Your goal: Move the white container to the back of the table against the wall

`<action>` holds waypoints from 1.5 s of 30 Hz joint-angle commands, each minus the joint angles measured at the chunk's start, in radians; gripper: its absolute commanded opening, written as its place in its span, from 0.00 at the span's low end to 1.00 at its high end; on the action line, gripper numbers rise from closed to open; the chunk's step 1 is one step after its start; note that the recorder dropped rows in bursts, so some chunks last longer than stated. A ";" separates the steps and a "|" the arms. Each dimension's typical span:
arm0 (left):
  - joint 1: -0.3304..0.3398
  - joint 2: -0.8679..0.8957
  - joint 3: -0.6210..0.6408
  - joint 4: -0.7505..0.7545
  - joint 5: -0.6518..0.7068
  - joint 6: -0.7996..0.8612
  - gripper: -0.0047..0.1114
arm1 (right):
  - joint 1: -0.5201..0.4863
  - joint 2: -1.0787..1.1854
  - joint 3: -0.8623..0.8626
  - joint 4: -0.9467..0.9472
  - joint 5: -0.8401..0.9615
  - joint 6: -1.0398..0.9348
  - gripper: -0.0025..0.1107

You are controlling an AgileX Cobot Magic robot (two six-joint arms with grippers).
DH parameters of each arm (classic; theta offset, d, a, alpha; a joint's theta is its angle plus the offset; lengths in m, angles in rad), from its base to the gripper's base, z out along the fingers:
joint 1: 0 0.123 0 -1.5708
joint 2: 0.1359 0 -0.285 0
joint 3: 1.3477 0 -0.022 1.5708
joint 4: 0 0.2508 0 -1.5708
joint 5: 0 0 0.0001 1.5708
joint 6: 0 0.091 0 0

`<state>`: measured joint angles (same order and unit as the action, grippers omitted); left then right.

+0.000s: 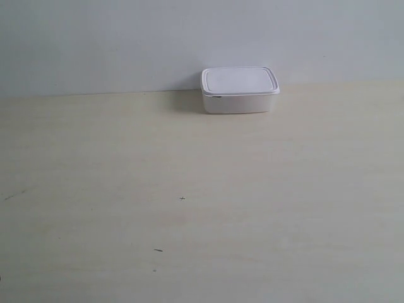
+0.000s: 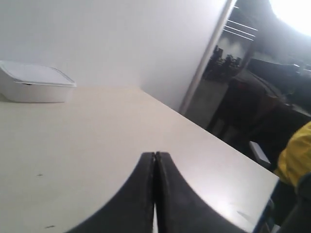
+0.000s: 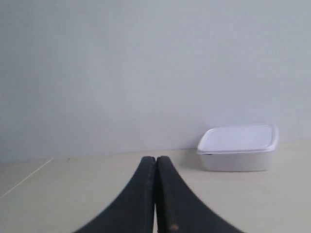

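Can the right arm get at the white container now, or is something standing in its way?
Probably yes. In the right wrist view only bare table lies between the shut right hand and the white container by the wall. Whether the arm stretches that far is not shown.

No txt, labels, brands or nos. I can read in any view. Only a tiny dark cross-ish speck [image 1: 182, 198] on the bench [image 1: 284, 221], too small for me to tell if it's a sign.
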<state>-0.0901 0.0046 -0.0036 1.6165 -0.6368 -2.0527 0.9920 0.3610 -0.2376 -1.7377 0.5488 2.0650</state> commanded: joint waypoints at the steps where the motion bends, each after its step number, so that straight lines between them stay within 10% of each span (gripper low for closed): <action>1: 0.118 -0.005 0.004 -0.004 -0.005 0.005 0.04 | -0.186 -0.035 0.002 -0.007 -0.002 0.002 0.02; 25: 0.516 -0.005 0.004 -0.004 -0.005 0.005 0.04 | -0.912 -0.343 0.002 -0.006 -0.002 0.002 0.02; 45: 0.527 -0.005 0.004 -0.004 -0.005 0.005 0.04 | -0.989 -0.361 0.002 -0.006 -0.002 0.002 0.02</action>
<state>0.4358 0.0046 -0.0036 1.6165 -0.6368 -2.0527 0.0129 0.0063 -0.2376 -1.7377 0.5488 2.0668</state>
